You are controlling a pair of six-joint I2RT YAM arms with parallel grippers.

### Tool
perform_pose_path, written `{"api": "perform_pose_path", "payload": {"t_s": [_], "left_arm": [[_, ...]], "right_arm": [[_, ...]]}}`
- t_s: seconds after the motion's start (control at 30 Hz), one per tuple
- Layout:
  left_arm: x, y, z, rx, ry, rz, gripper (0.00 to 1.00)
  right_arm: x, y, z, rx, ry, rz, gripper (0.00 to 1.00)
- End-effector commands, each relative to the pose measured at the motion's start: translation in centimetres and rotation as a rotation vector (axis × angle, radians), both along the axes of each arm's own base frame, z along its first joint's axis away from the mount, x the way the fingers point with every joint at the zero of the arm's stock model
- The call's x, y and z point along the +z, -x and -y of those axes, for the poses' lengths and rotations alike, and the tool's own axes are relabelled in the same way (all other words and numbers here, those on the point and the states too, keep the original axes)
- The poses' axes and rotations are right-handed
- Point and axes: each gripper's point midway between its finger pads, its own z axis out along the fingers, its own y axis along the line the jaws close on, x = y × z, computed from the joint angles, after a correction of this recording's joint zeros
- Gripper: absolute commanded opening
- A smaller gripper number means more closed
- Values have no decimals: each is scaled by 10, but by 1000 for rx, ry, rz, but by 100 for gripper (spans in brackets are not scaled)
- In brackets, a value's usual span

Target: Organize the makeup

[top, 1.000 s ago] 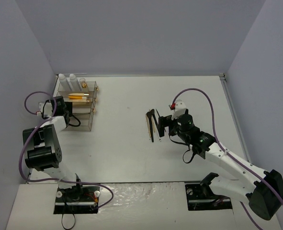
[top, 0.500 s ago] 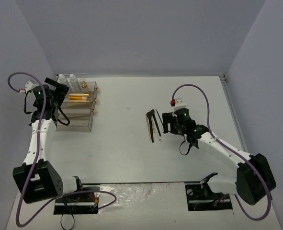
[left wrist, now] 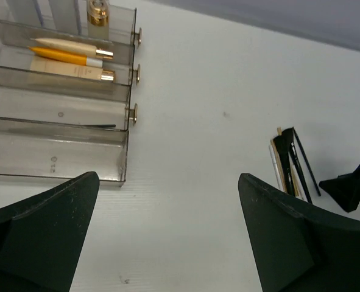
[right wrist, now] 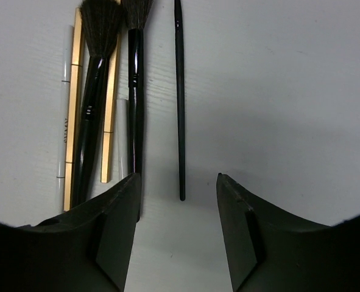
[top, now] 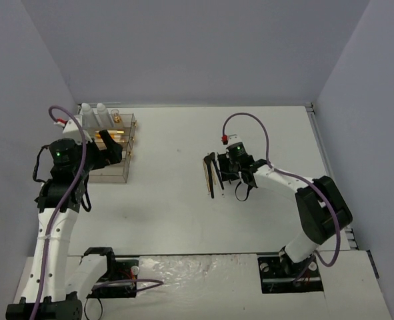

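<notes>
The loose makeup lies mid-table: two fat black brushes [right wrist: 94, 109], a thin black brush [right wrist: 180, 103], gold sticks [right wrist: 76, 103] and a white pencil [right wrist: 64, 109]. My right gripper [right wrist: 177, 182] is low over their near ends, jaws apart, with the thin brush's tip between them and untouched. From above, this gripper [top: 227, 171] sits just right of the brush pile [top: 212, 175]. My left gripper [left wrist: 167, 182] hangs wide open and empty over the box's near right corner. Orange [left wrist: 64, 56] and beige tubes [left wrist: 70, 45] lie in the box's tiers. A gold-capped vial [left wrist: 97, 12] and white bottles [top: 93, 115] stand behind them.
The clear tiered acrylic drawer box [top: 120, 170] stands at the far left, gold knobs facing right, with a thin dark item [left wrist: 88, 126] in a lower tier. Grey walls close the back and sides. A rail [top: 323, 153] runs along the table's right edge.
My left gripper opened and swung from behind the box's left side to above its near right corner. My right gripper slid closer to the brushes and its jaws narrowed.
</notes>
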Motion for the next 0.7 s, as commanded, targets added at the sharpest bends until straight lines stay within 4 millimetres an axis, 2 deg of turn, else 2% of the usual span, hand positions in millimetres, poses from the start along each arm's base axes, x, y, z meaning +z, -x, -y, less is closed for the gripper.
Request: {"api": "perform_pose_path", "payload": {"t_s": [0.0, 0.2, 0.43, 0.67], "left_arm": [[-9, 5, 22, -127, -66, -15, 97], [-27, 9, 27, -147, -59, -37, 97], [-32, 12, 32, -167, -39, -44, 97], [-33, 12, 35, -181, -23, -43, 97]], "right_arm": [[5, -27, -5, -7, 4, 38, 48], [-11, -37, -6, -9, 17, 9, 43], [-33, -40, -5, -17, 45, -34, 37], [-45, -41, 0, -27, 58, -60, 17]]}}
